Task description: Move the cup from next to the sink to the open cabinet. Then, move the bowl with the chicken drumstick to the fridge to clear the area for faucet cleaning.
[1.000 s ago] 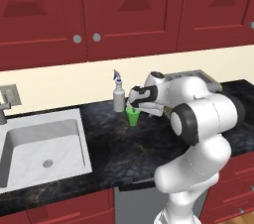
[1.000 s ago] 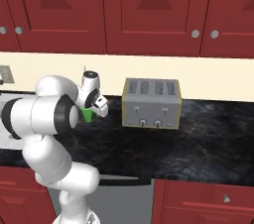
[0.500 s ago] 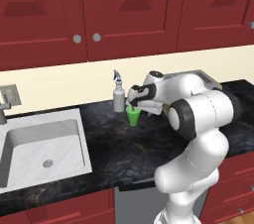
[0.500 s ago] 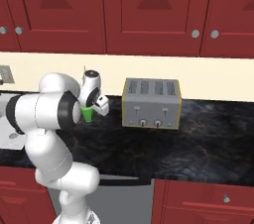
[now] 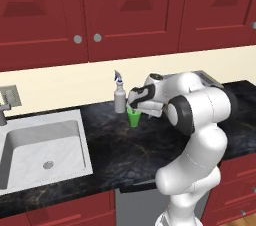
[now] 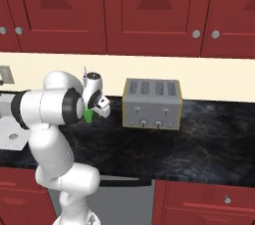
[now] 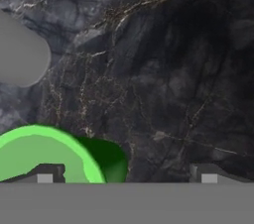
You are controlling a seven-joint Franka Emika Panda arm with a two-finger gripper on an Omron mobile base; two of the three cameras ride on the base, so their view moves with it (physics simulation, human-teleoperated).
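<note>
Hovering my end effector [image 7: 126, 178] right over the green cup [image 5: 133, 117], fingers spread wide apart, nothing held. Cup stands upright on the dark marble bench [image 5: 125, 150], just beside the grey spray bottle [image 5: 119, 99] and a little way right of the sink [image 5: 42, 150]. In the hand view the cup's rim [image 7: 44, 153] sits at the lower left, with one fingertip [image 7: 45, 173] over its mouth and the other fingertip [image 7: 208, 173] off over bare bench, so I judge I'm not centred on it: only the rim's right side is between the jaws. Wide spread makes sense, the cup mouth is broad and I need clearance on both sides. From the right base view the arm blocks most of the cup [image 6: 88, 115], a sliver of green showing beside the wrist; toaster [image 6: 152, 103] stands well apart to the right. I read this as the approach step of the first move, grasp not made. Bottle so close means a sloppy descent could knock it. Upper cabinets [image 5: 130, 10] in these views look shut; bowl with drumstick and fridge I can't place.
</note>
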